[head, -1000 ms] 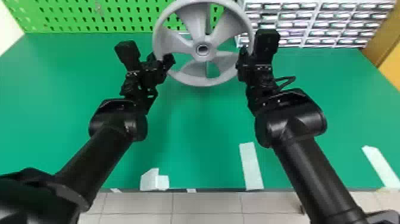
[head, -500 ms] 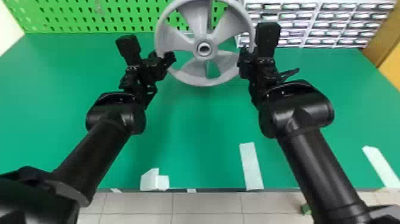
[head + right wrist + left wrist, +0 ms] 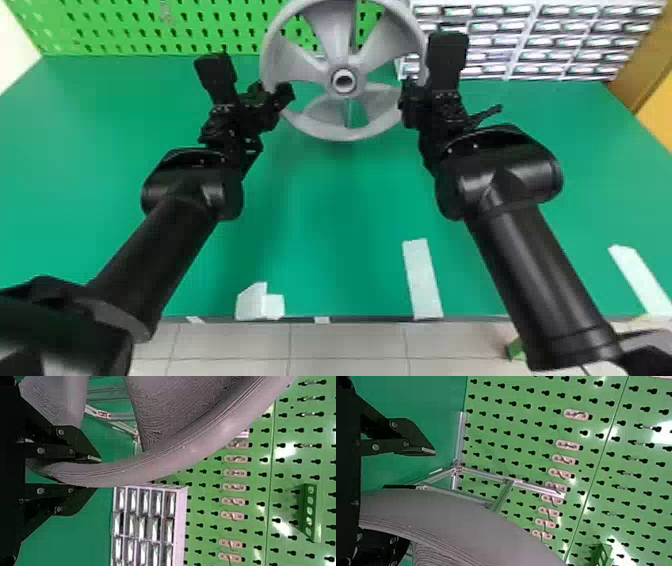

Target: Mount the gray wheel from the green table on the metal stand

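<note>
Gray plastic spoked wheel (image 3: 345,131) is at the far part of the green surface (image 3: 340,215), between the two arms, hub facing the head camera. Right end effector (image 3: 414,97) is on the wheel's right side; its wrist view has both fingers closed on the rim, one on each face, so it's pinching the wheel. Left end effector (image 3: 275,97) is at the wheel's left side, fingers partly open: one stands clear of the rim, the other is partly hidden by it. Can't tell if that one touches. Silver metal stand (image 3: 538,489), made of slim bars, is beyond the wheel, near the green perforated pegboard (image 3: 215,32); head view has its upright showing between the spokes. Can't tell whether hub and stand touch. Pegboard carries a column of pinkish oval hook plates (image 3: 235,487) and a green metal bracket (image 3: 311,512). White multi-drawer cabinet (image 3: 507,55) sits at the back, right of the wheel. White tape strip (image 3: 422,280) lies on the surface near the front edge, with folded white piece (image 3: 259,302) to its left. Pale tiled floor (image 3: 345,345) below.
</note>
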Motion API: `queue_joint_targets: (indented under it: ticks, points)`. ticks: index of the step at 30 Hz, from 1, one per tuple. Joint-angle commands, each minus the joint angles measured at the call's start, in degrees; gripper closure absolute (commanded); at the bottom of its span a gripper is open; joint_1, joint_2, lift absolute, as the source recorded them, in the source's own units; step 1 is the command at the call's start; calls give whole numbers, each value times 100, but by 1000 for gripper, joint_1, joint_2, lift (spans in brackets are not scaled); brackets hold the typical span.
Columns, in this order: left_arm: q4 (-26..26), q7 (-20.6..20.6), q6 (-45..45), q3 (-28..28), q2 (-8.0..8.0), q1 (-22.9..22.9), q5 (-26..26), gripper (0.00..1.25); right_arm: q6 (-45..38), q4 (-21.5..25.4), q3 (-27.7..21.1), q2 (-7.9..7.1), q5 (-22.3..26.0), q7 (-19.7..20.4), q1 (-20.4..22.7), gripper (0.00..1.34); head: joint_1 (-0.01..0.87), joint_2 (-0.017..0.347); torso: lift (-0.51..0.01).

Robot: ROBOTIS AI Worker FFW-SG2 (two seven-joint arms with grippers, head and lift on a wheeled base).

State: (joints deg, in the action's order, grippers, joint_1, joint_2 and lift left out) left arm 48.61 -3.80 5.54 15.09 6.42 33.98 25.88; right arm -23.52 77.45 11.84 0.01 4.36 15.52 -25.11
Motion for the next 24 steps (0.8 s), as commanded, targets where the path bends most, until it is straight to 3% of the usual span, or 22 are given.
queue_joint_targets:
  ticks: [1,11,24]
  points:
    - [-36,169,8,-59,-36,3,-48,834,110,-134,20,5,-5,3,-56,1130,868,52,-93]
    - [-150,257,175,-67,-159,30,-127,832,400,-380,82,5,12,3,-126,1130,868,52,-93]
    - [-326,301,237,-103,-168,117,-171,832,497,-503,108,5,21,3,-179,1128,868,52,-93]
